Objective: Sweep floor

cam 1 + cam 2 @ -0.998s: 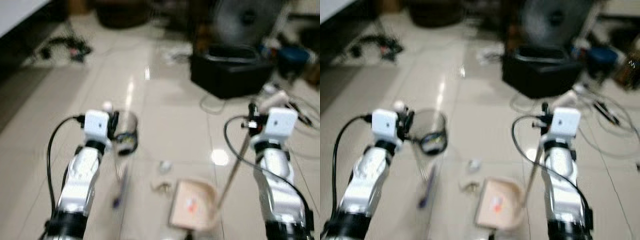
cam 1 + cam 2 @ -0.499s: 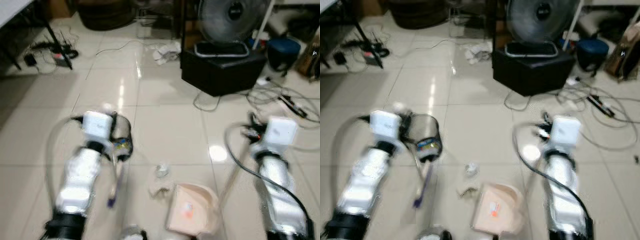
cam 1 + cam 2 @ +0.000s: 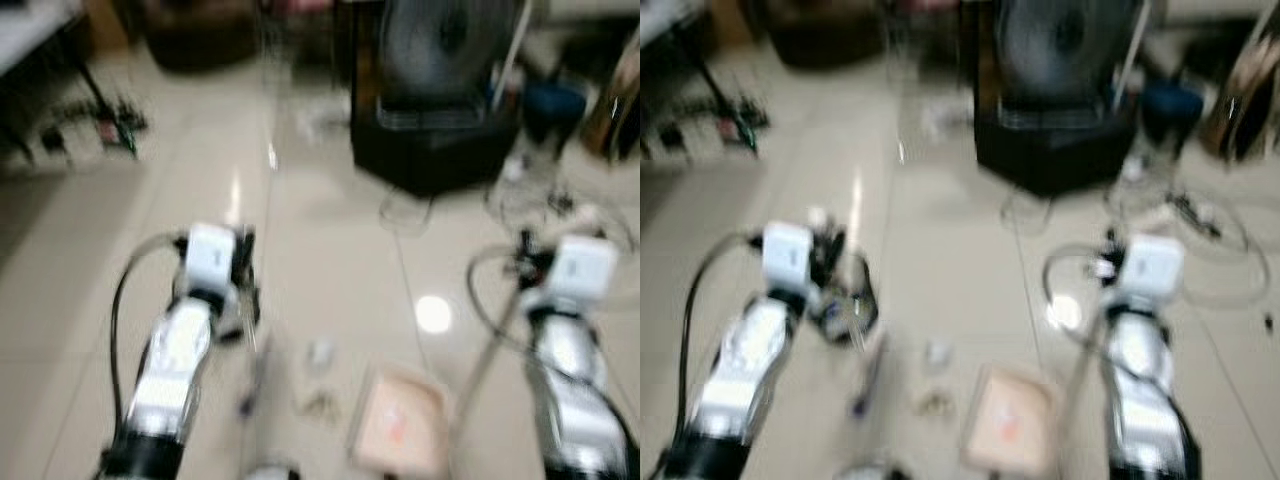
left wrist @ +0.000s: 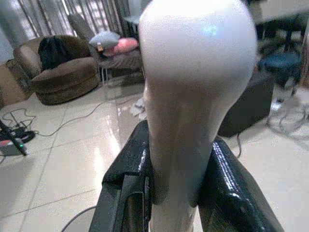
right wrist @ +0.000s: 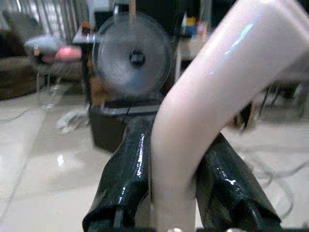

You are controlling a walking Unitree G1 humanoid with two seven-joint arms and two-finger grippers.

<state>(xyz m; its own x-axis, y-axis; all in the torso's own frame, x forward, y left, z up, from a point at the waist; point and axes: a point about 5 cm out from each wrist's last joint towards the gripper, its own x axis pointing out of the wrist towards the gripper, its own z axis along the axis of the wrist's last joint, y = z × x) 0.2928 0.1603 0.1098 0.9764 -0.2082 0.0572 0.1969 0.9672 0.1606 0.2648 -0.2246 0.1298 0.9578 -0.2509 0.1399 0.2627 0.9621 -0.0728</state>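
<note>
While the head views are blurred, both arms reach forward over the tiled floor.
broom: rounded white handle top sits between the left hand's fingers; shaft runs down from the left hand to the floor, purple-tinted lower part near the debris.
left hand: two black fingers clamped on the broom handle, touching it on both sides.
dustpan: pinkish-beige pan lies on the floor between the two arms, nearer the right arm; its thin handle rises to the right hand.
right hand: black fingers closed on the curved pale handle end of the dustpan.
debris: small crumpled scraps and on the floor just left of the pan, between broom and pan.
background: round fan on a black box; loose cables on the floor at right; brown armchair and pink cushion in the left wrist view.
</note>
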